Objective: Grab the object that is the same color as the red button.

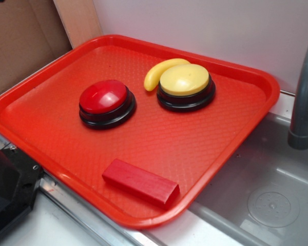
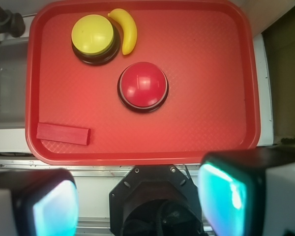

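Exterior: flat solid red rectangular block [image 1: 141, 182] lying near front rim of textured red plastic tray [image 1: 51, 110], well apart from glossy red dome-topped button [image 1: 107, 102]; open tray floor between. Wrist: same block [image 2: 63, 133] at lower-left tray corner, button [image 2: 143, 86] mid-tray, gripper [image 2: 137, 196] well clear over tray's near edge, jaws spread apart, empty.

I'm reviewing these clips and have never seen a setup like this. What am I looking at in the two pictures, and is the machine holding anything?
This is a small robot arm working over a red tray beside a sink. The exterior picture comes from a fixed camera at the side. The wrist picture comes from a camera on the arm, looking straight down; the two blurred blocks at its lower edge are the fingers of the end effector, spread apart and holding nothing. On the tray sit a red button, a yellow button with a banana beside it, and a flat red block near one edge, untouched.
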### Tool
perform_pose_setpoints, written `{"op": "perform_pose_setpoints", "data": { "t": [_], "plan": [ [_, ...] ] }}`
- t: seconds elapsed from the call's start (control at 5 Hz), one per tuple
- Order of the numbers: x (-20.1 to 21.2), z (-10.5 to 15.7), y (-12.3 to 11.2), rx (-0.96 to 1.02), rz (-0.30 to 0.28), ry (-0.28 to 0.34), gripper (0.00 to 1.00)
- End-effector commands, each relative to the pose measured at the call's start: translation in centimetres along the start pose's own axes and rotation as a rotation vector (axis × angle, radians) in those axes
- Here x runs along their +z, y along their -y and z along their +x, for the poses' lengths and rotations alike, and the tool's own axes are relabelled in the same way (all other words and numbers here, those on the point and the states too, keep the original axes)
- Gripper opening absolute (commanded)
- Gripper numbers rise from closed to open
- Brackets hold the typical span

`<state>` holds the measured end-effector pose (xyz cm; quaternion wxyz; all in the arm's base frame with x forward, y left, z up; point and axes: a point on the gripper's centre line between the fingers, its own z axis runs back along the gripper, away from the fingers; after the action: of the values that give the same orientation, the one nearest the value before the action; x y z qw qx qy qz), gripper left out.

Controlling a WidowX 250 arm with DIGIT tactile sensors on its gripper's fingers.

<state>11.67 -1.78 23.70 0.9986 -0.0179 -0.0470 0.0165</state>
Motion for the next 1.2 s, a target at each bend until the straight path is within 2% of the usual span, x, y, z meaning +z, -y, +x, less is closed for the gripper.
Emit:
{"op": "perform_pose_setpoints", "data": {
  "t": [0.0,0.4,0.6,1.0],
  "plan": [
    [0.0,0.0,0.0,0.0,0.0,0.0,1.0],
    [-2.1,1.8,3.1,-0.44,-0.04,0.038,1.0],
    [-3.6,2.6,5.4,-0.684,-0.125,0.077,1.0],
    [-9.9,4.2,11.3,-1.189,-0.145,0.117,1.0]
  ]
}}
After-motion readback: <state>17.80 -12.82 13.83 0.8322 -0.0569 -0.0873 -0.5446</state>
